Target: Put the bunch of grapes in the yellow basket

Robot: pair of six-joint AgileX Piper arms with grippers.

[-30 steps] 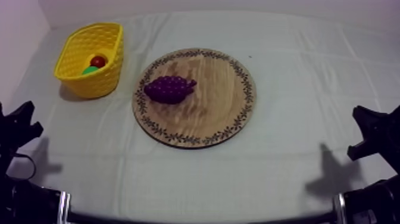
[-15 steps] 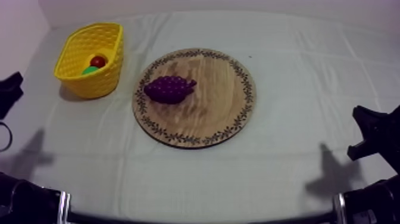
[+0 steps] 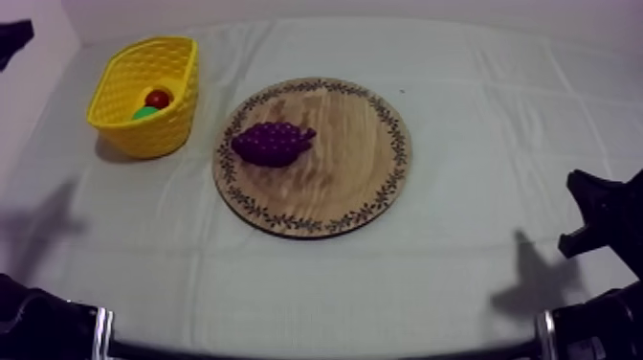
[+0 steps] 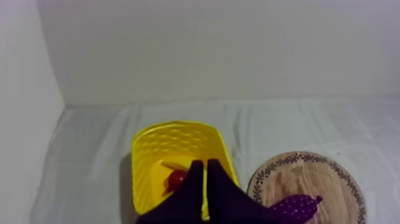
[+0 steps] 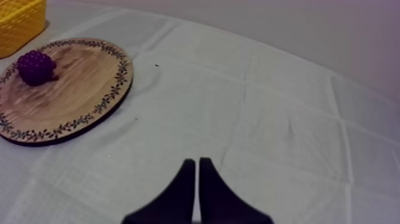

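A purple bunch of grapes (image 3: pixel 273 143) lies on the left part of the round wooden board (image 3: pixel 359 168). The yellow basket (image 3: pixel 117 69) stands left of the board and holds a small red fruit (image 3: pixel 157 98) and something green. My left gripper (image 3: pixel 11 38) is high above the left side, in front of the basket. In its wrist view its fingers lie together over the basket (image 4: pixel 152 149) and the small red fruit (image 4: pixel 177 179), with the grapes (image 4: pixel 296 208) on the board (image 4: pixel 333 179) beside them. My right gripper (image 3: pixel 593 215) rests at the right edge, shut (image 5: pixel 196 164), far from the grapes (image 5: pixel 34 67).
Grey-white cloth covers the whole table. A wall runs along the back and the left side, close behind the basket. Open cloth lies in front of the board and to its right.
My left gripper has risen, mostly straight up, above the left side of the table, in front of the basket. The right arm, grapes, board and basket have not moved.
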